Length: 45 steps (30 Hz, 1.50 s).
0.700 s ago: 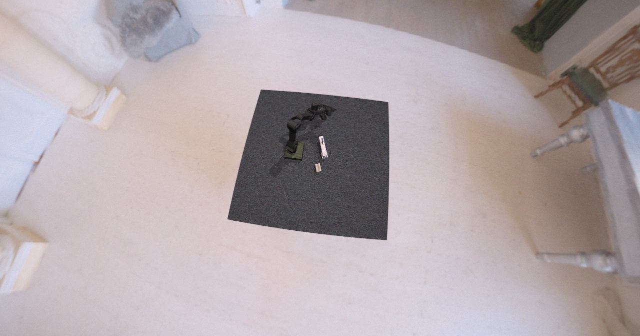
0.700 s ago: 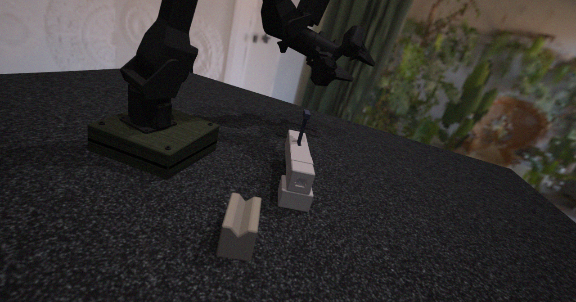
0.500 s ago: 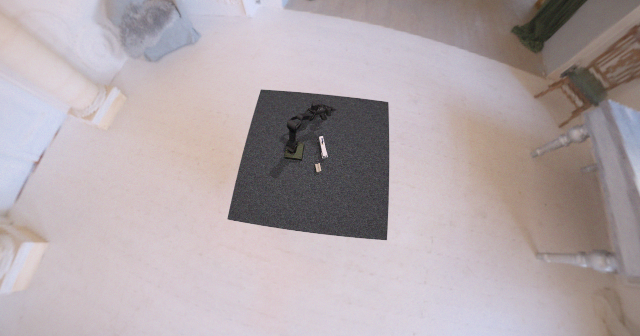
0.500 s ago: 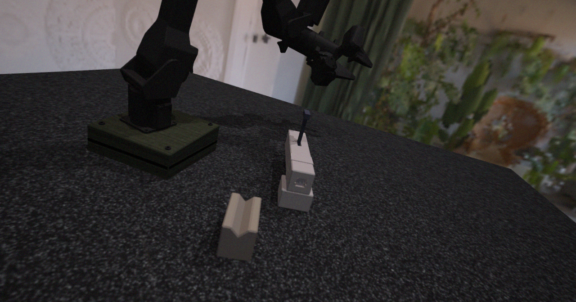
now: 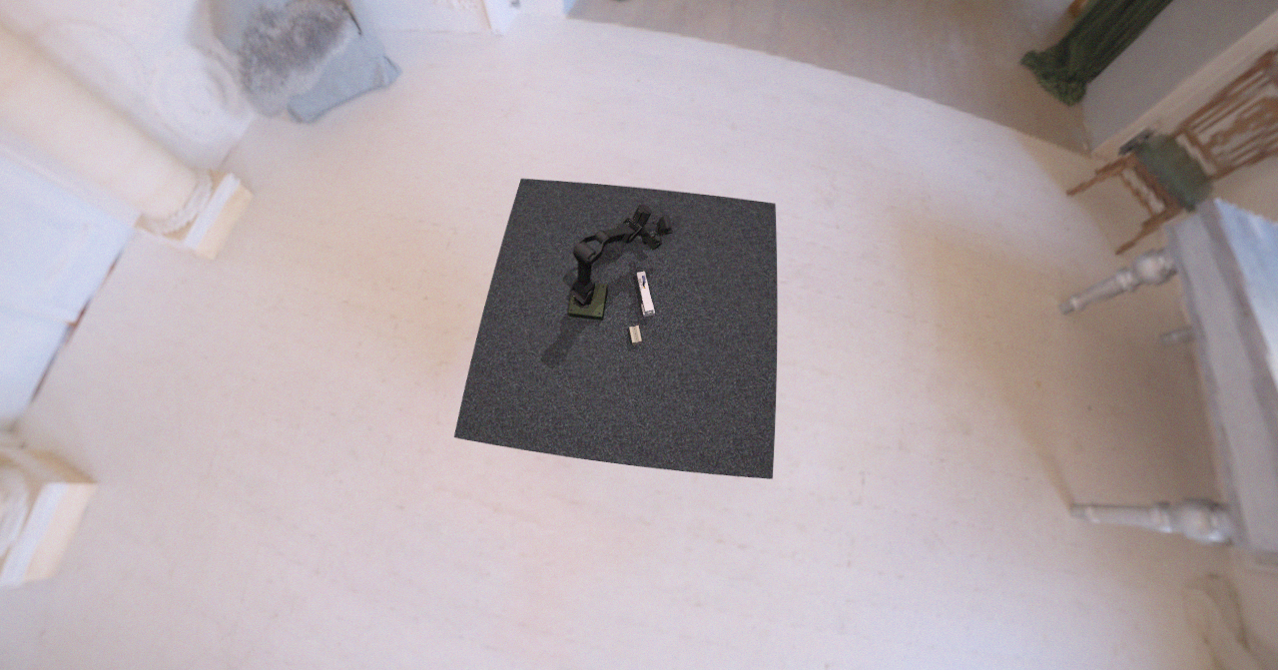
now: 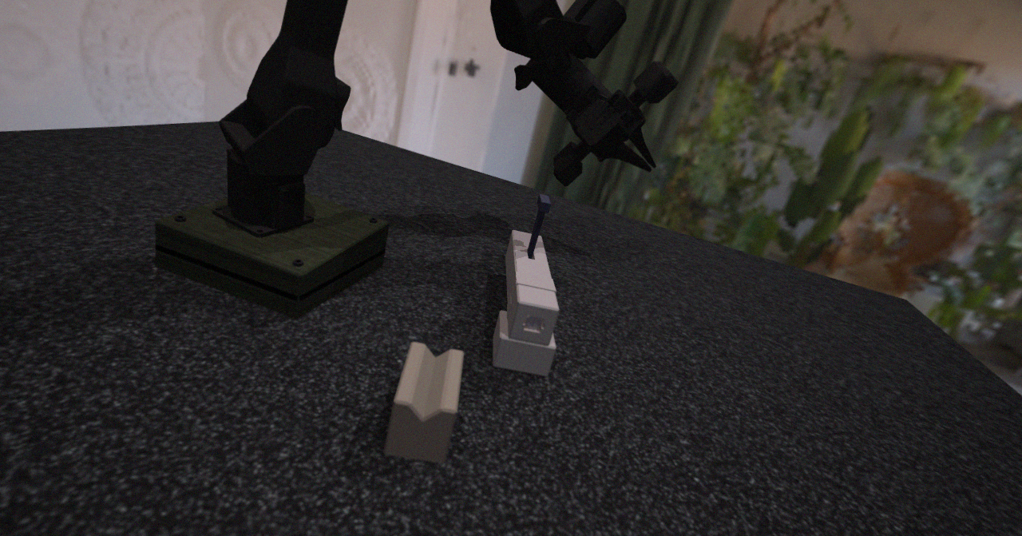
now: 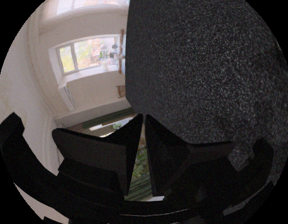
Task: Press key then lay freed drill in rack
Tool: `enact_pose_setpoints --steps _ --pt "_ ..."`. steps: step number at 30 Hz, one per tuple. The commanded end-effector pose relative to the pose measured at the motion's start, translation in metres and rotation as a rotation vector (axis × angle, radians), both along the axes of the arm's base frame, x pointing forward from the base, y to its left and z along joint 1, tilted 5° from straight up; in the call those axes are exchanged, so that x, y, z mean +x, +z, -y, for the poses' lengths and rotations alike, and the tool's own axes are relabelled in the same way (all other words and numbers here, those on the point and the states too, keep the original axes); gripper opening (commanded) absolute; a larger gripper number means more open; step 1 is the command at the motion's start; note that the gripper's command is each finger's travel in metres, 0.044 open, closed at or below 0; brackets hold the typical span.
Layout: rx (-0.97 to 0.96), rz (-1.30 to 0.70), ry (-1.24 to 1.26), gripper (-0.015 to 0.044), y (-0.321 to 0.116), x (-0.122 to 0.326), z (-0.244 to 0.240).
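Note:
The dark blue key (image 6: 536, 227) (image 5: 643, 281) stands upright, slightly tilted, in the slot on top of the long white block (image 6: 532, 272) (image 5: 646, 298). The block's near end rests on a low white foot and has a small recess (image 6: 533, 323). I cannot make out the drill; only this recess shows at that end. The beige rack (image 6: 421, 434) (image 5: 635, 335) with a V-groove stands in front and to the left of the block, its groove empty. My gripper (image 6: 652, 168) (image 7: 144, 118) is shut with nothing between its fingertips, high above the mat beyond the key, touching nothing.
The arm's green base (image 6: 271, 254) (image 5: 587, 311) stands left of the white block. A dark speckled mat (image 5: 697, 397) (image 6: 715, 418) lies under everything, and its edge shows in the wrist view. Curtains and plants are far behind.

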<state>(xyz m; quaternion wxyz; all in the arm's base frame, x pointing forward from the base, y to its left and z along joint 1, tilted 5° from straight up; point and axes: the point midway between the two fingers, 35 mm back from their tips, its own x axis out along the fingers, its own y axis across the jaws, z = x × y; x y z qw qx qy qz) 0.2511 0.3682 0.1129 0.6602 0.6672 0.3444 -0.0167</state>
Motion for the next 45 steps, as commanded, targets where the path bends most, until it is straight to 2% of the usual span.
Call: enact_pose_setpoints --steps 1,15,22,29,45 --pt "-0.712 -0.012 0.371 0.0 -0.011 0.026 0.069" --pt "-1.151 -0.141 0.875 0.0 -0.01 0.015 0.149" --pt "-1.251 -0.209 1.172 0.0 -0.002 -0.002 0.188" --pt "-1.264 -0.255 1.474 0.0 0.012 -0.025 0.222" --pt "-1.266 -0.262 1.467 0.0 0.009 -0.025 0.222"
